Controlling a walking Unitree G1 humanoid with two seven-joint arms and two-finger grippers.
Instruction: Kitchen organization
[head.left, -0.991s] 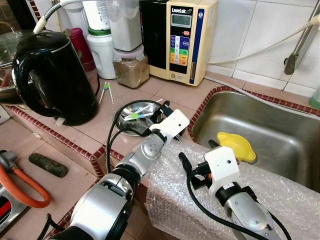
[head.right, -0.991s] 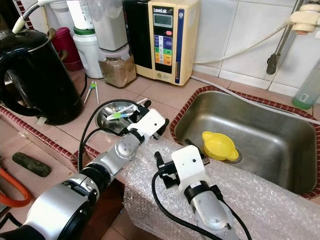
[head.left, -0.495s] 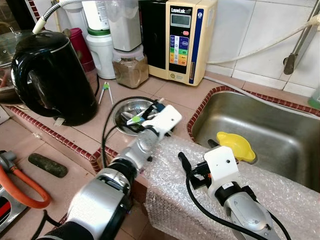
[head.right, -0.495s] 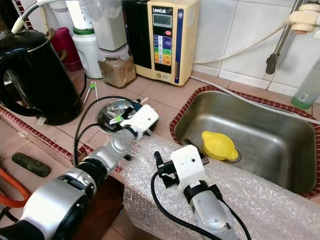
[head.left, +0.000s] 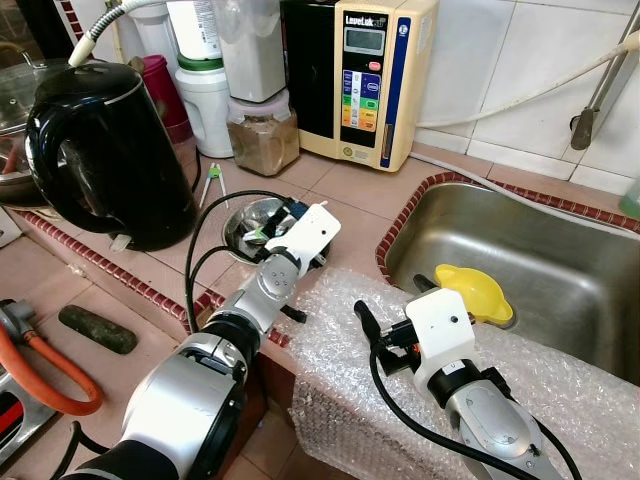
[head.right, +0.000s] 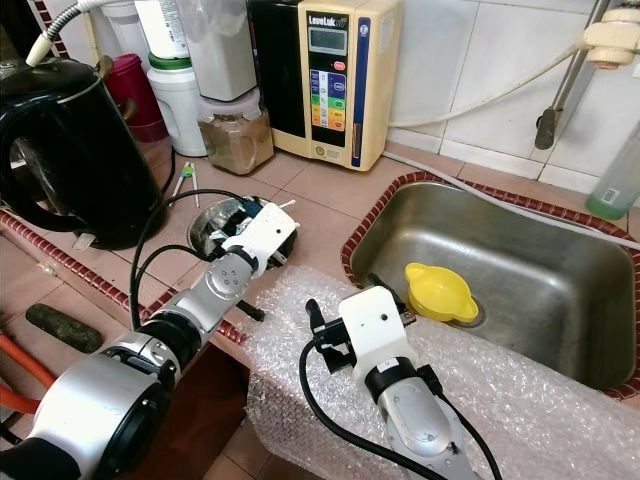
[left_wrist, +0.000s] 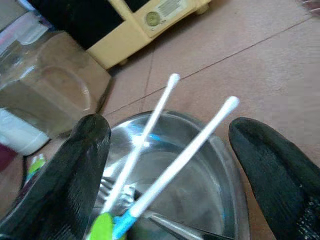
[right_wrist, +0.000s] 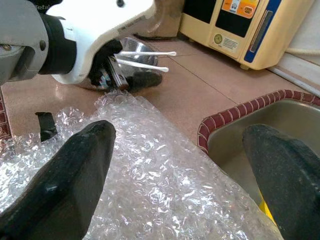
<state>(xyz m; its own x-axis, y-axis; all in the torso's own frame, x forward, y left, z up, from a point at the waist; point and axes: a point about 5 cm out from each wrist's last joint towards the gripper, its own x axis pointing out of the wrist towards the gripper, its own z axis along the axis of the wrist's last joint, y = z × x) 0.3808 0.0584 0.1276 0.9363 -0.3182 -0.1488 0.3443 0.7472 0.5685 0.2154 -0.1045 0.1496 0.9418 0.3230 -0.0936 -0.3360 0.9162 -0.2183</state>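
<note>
At my ten o'clock a black electric kettle (head.left: 105, 150) stands on the tiled worktop (head.left: 350, 195). At twelve, a cream water ionizer (head.left: 365, 75) stands against the wall, a blender jar of brown powder (head.left: 262, 140) just beside it. A yellow funnel (head.left: 475, 290) lies in the steel sink (head.left: 560, 250) at two o'clock.

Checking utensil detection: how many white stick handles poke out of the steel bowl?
2: both white handles lean side by side over the steel bowl's rim, between the open left gripper's fingers. More utensils may lie hidden inside.
</note>
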